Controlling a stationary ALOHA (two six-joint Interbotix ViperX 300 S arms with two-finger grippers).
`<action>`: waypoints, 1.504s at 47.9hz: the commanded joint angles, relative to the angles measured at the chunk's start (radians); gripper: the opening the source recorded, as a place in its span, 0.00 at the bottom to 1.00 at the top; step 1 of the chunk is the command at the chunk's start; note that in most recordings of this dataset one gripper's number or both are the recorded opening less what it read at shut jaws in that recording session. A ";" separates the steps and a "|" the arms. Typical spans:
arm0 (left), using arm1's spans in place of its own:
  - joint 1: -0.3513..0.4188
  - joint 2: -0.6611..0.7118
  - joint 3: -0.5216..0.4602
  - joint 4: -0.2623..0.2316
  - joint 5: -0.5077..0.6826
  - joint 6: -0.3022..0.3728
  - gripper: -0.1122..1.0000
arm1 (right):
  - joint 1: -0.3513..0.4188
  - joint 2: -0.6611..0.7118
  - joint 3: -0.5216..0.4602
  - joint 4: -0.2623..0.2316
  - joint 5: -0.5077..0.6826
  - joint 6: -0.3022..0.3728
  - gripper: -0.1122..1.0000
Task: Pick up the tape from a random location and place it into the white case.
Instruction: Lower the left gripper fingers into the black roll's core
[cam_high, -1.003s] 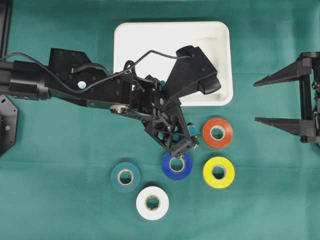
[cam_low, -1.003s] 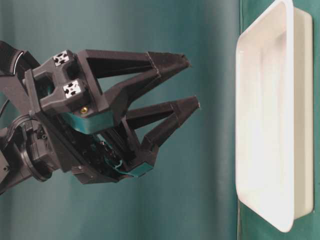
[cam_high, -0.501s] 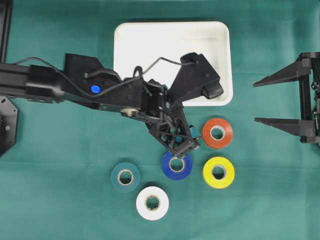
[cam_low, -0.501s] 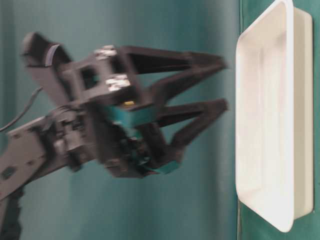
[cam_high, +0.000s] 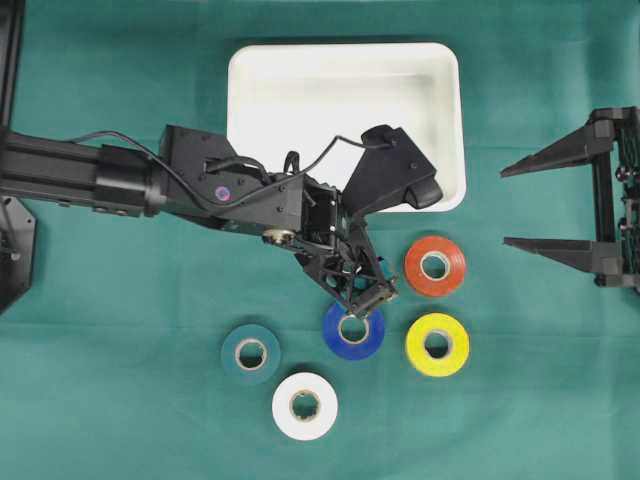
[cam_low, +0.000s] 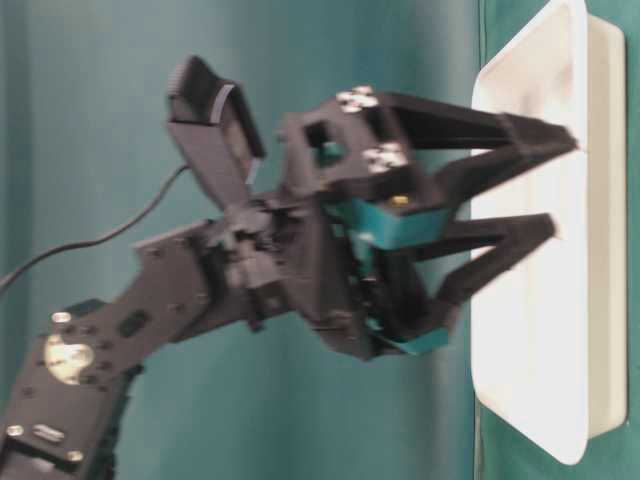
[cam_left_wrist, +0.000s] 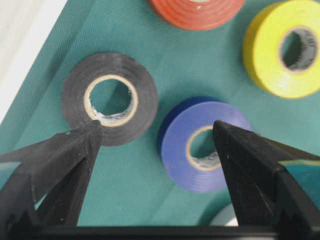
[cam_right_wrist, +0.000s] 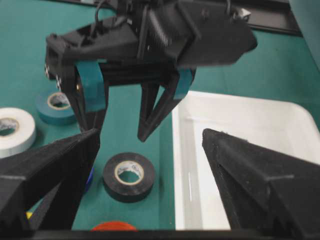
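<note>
Two black fingers of the left gripper (cam_left_wrist: 155, 150) stand spread wide with nothing between them. We note, in the left wrist view, one fingertip (cam_left_wrist: 87, 132) at the rim of the black tape (cam_left_wrist: 110, 98) and the other over the far side of the blue tape (cam_left_wrist: 202, 146); the gap frames the cloth between the two rolls and most of the blue one. We cannot tell which roll is meant. Both lie flat, cores upward, so no long axis matters; we judge the jaws need only shift sideways to straddle one roll.

Outward: the orange tape (cam_high: 435, 266) and yellow tape (cam_high: 437, 345) lie toward the table's right edge, the teal tape (cam_high: 250, 354) and white tape (cam_high: 305, 406) toward its near edge. The white case (cam_high: 250, 100) sits empty beyond the arm. The right gripper (cam_high: 545, 205), also wide open and empty, waits at the right edge, well apart; the left is clearly nearer.
</note>
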 joint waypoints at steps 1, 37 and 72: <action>0.003 -0.006 0.003 0.003 -0.031 -0.006 0.89 | -0.003 0.008 -0.023 -0.002 -0.005 0.002 0.93; 0.003 0.118 0.009 0.003 -0.103 -0.032 0.89 | -0.025 0.035 -0.021 -0.002 -0.005 0.002 0.93; 0.002 0.121 0.005 0.003 -0.095 0.000 0.26 | -0.026 0.040 -0.021 -0.002 -0.009 0.002 0.93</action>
